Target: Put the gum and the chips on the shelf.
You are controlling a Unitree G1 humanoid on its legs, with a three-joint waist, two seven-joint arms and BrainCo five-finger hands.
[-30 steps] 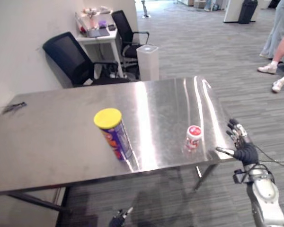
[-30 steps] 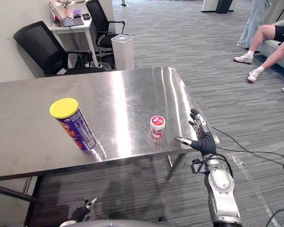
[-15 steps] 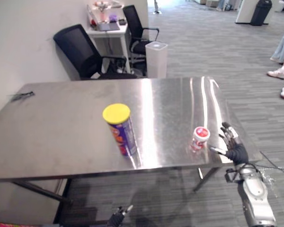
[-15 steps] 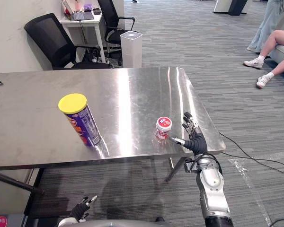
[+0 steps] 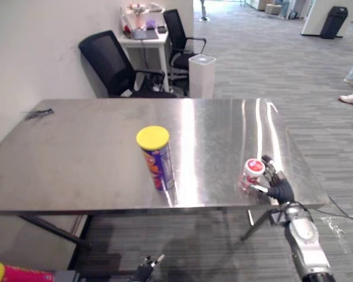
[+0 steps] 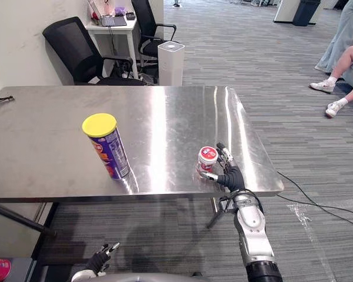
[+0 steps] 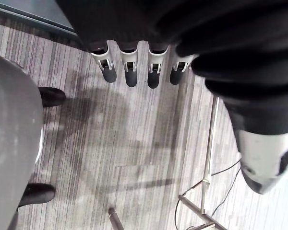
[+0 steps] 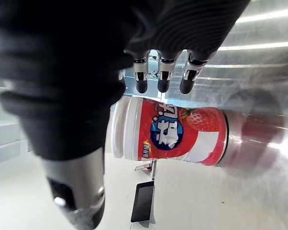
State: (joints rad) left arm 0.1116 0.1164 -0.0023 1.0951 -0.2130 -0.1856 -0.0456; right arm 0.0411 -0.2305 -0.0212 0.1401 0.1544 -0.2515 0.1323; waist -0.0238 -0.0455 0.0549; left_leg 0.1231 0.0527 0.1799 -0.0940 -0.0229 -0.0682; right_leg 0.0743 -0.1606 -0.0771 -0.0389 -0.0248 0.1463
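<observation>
Fingers outspread and gripping nothing, the nearer right hand point(image 6: 229, 176) is flanking the upright gum bottle point(image 6: 207, 161) at its ten o'clock near the table point(image 6: 47, 117) edge; the chips can point(image 6: 107, 147) is standing farther off at nine.

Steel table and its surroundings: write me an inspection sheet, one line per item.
Surface: steel table, bare and shiny.
Job's things: chips can upright mid-table, yellow lid; gum jar upright near the front right edge; neither on a shelf yet.
Clutter: small dark item at the far left corner.
Hands: right hand open, fingers straight beside the gum jar, contact unclear; left hand open, low below the table's front edge.
Cables: nothing seen on the table.
Surroundings: black office chairs, white desk, white tower unit, seated person's legs.
</observation>
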